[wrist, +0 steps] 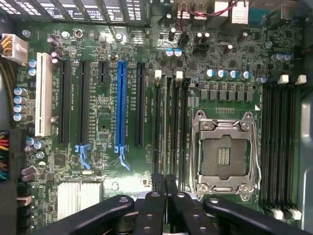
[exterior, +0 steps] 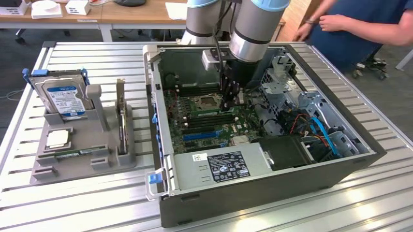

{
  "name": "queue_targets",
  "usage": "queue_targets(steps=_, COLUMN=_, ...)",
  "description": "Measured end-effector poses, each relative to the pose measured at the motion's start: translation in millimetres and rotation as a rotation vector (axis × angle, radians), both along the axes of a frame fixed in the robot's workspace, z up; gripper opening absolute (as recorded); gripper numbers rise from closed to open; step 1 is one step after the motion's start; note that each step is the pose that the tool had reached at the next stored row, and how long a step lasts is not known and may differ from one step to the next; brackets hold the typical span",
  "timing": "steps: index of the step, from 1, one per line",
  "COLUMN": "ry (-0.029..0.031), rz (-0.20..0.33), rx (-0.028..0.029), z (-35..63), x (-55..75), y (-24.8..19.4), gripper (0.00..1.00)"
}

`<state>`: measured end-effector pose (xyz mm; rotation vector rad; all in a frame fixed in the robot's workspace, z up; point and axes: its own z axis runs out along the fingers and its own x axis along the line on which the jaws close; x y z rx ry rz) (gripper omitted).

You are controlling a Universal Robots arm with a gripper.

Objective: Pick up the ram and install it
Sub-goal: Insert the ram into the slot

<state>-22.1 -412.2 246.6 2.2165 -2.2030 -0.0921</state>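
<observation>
A ram stick [exterior: 73, 153], thin and green, lies flat in the grey fixture [exterior: 81, 166] at the exterior view's left. My gripper [exterior: 231, 106] is down inside the open computer case [exterior: 258, 193], just beside the CPU socket [exterior: 208, 101]. In the wrist view the gripper [wrist: 165, 182] is shut, its black fingers [wrist: 157, 196] pressed together over the end of the dark memory slots [wrist: 171, 122] next to the CPU socket [wrist: 225, 152]. I see a thin ram stick between the fingers. I cannot tell whether it sits in the slot under them.
The fixture also holds a blue-labelled hard drive [exterior: 63, 99], an upright expansion card [exterior: 121, 121] and a square chip [exterior: 58, 138]. A person's hand [exterior: 330, 21] is behind the case at the exterior view's right. Cables [exterior: 319, 130] and a power supply [exterior: 223, 166] crowd the case.
</observation>
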Motion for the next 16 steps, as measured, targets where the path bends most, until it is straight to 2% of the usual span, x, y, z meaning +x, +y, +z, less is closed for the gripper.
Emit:
queue_targets(steps=6, ry=-0.0023, rz=0.000, rx=0.0001, z=5.6, x=0.0, y=0.8, gripper=0.11)
queue_targets(steps=16, ry=-0.0023, rz=-0.002, rx=0.0001, z=5.9, x=0.0, y=0.8, gripper=0.11)
